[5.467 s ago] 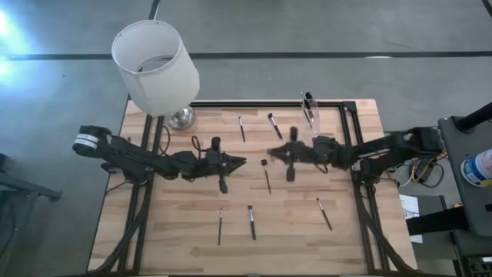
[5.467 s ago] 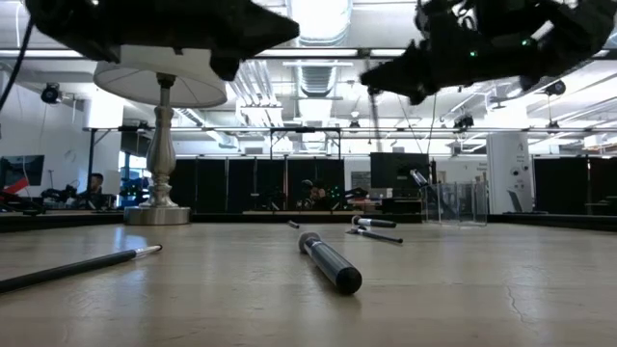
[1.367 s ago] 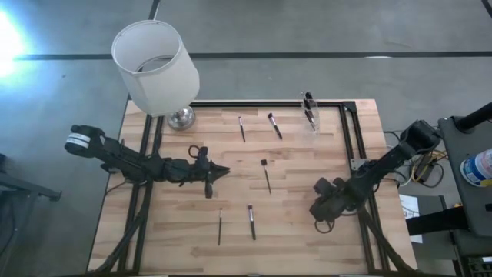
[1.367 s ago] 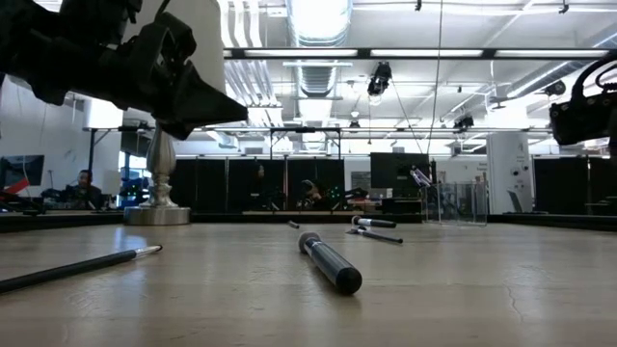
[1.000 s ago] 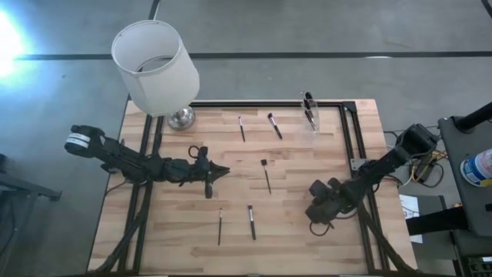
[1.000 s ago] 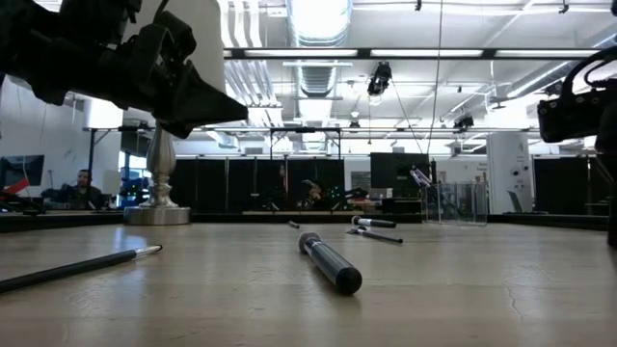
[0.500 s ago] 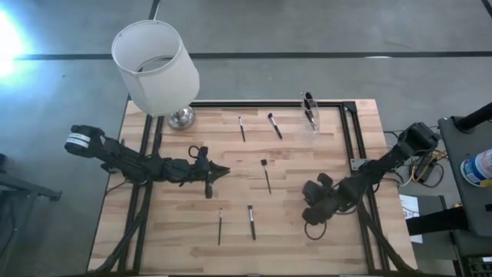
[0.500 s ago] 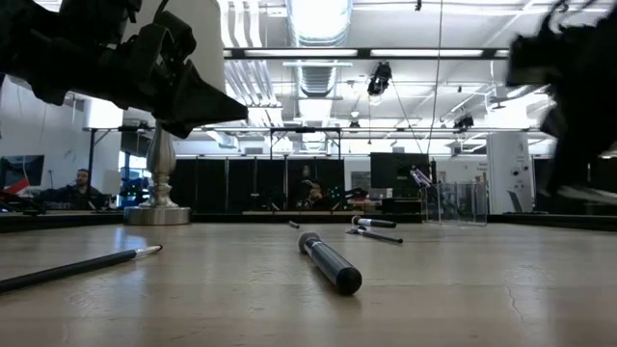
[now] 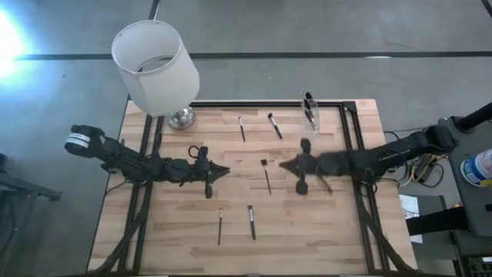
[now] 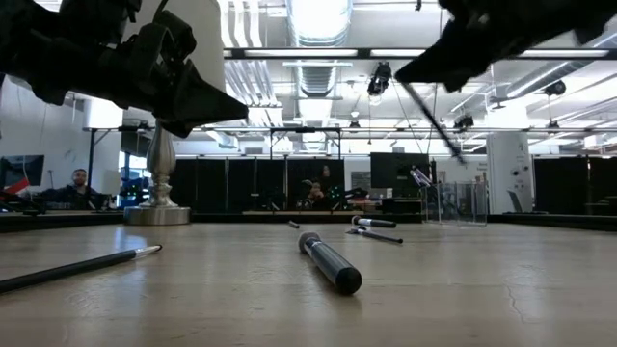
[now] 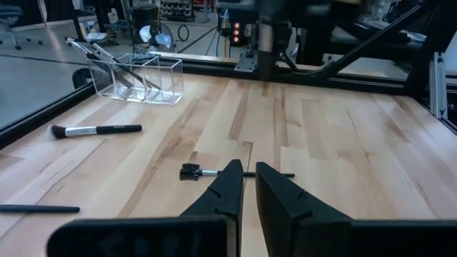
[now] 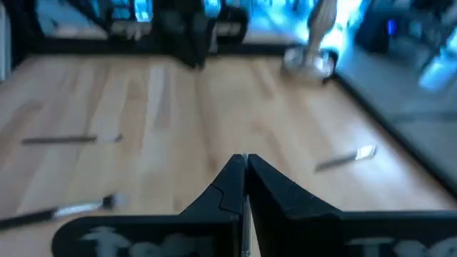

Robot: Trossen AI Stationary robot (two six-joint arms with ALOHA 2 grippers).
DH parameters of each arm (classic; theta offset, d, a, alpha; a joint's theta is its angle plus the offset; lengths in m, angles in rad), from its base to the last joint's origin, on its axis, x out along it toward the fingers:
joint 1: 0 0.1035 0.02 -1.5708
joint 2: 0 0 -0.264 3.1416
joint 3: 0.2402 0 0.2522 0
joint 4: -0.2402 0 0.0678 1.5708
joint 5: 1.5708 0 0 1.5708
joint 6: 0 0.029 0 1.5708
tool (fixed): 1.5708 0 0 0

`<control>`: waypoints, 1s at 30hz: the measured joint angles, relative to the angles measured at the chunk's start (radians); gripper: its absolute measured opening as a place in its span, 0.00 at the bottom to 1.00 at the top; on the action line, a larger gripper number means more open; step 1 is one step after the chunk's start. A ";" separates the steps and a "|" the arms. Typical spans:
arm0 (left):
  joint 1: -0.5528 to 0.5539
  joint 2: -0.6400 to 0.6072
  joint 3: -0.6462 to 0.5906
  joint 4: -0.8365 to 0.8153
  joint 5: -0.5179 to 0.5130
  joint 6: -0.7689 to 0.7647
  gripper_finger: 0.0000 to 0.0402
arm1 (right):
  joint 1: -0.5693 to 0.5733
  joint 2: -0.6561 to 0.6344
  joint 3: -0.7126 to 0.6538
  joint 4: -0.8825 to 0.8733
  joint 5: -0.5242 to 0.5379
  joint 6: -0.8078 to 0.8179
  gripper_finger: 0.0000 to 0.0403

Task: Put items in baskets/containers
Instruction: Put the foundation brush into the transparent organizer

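My right gripper (image 9: 286,164) hangs over the table's middle, right of centre, shut on a thin brush (image 10: 436,118) that slants down below it. My left gripper (image 9: 223,171) waits above the table's left half with its fingers (image 11: 232,187) drawn together to a narrow slit, holding nothing. The clear cup (image 9: 310,112) stands at the far edge with brushes leaning inside it. Loose brushes lie flat on the wood: two near the far edge (image 9: 241,128) (image 9: 274,125), one in the middle (image 9: 266,175) and two toward the near edge (image 9: 220,226) (image 9: 251,221). My right gripper pinches the thin brush between its two fingers at the brush's upper end (image 10: 413,89). The brush is lifted clear of the table and hangs slanting below the fingers, its free end (image 10: 461,156) lowest. Its fingers (image 12: 227,187) close tip to tip in the wrist view.
A tall lamp with a big white shade (image 9: 154,65) and a metal foot (image 9: 181,118) stands at the far left corner. A black frame rail (image 9: 261,103) runs along the far edge and down both sides. A dark thick brush handle (image 10: 330,264) lies close to the low camera.
My right gripper has risen from the near right part of the table, swung toward the table's middle and far side, and tipped from pointing down to nearly level. The brush it holds has come up clear of the wood with it.
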 joint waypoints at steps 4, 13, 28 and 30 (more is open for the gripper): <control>0.000 0.000 0.000 0.003 0.000 0.000 0.08 | -0.239 -0.040 -0.063 0.135 -0.153 -0.123 0.02; 0.000 0.000 -0.002 0.004 0.000 0.000 0.08 | -0.685 -0.139 -0.072 0.151 -0.228 -0.271 0.02; 0.000 0.000 -0.008 0.003 0.000 -0.008 0.08 | -0.968 0.013 -0.197 0.413 -0.327 -0.311 0.02; 0.000 0.000 -0.008 0.004 0.000 -0.008 0.08 | -0.980 0.028 -0.200 0.424 -0.329 -0.314 0.02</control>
